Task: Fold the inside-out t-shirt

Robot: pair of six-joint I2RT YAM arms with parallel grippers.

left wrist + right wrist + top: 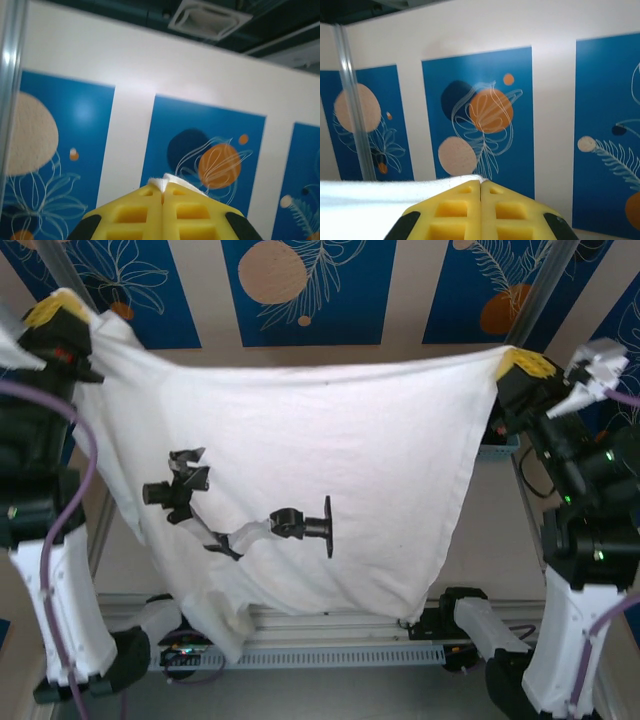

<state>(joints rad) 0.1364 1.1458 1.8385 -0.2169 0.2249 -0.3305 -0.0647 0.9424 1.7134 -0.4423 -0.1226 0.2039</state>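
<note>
Left gripper [58, 308] and right gripper [525, 363], yellow pads pressed together, each pinch a corner of the white inside-out t-shirt [300, 460] and hold it aloft between them, spread like a banner above the table and in front of the blue wall panels [300, 290]. A sliver of white cloth peeks from between the clenched pads in the left wrist view, and in the right wrist view the fabric runs away to the left from the closed tips. The wide, high hold appears meant to let the garment's own weight pull the wrinkles out and square it up before it is laid down for folding. Its long axis runs left to right along the gripped upper edge, which sags a little in the middle; the body hangs downward from there, narrowing toward the near rail [330, 655] by the arm bases, with a loose bunch dangling at the lower left. Which end is the collar cannot be told. A black jointed mount [300, 525] shows dark against the left and middle of the cloth.
</note>
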